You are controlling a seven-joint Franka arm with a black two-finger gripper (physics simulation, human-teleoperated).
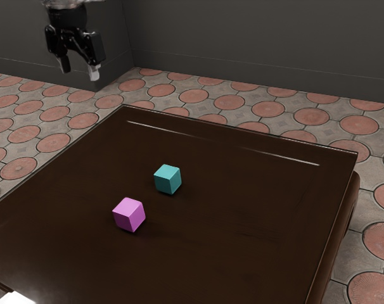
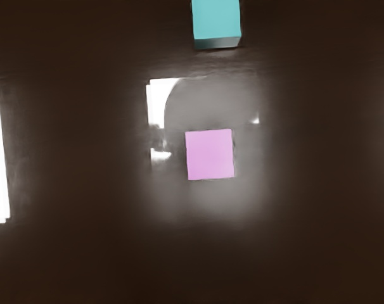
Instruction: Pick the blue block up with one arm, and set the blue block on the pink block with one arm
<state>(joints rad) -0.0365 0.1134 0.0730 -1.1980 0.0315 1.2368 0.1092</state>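
Two cubes on dark table (image 1: pixel 255 209), blue block (image 1: pixel 168 178) teal-tinted, pink block (image 1: pixel 129 214) near.

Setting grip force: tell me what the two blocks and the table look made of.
Blue block and pink block: matte, uniformly coloured, possibly plastic or painted wood; no shine or grain. Table: dark brown, glossy, probably lacquered wood; it reflects bright light patches.

Dark glossy table (image 1: pixel 243 209) on circle-patterned tiled floor (image 1: pixel 274 109), grey wall (image 1: pixel 255 31).
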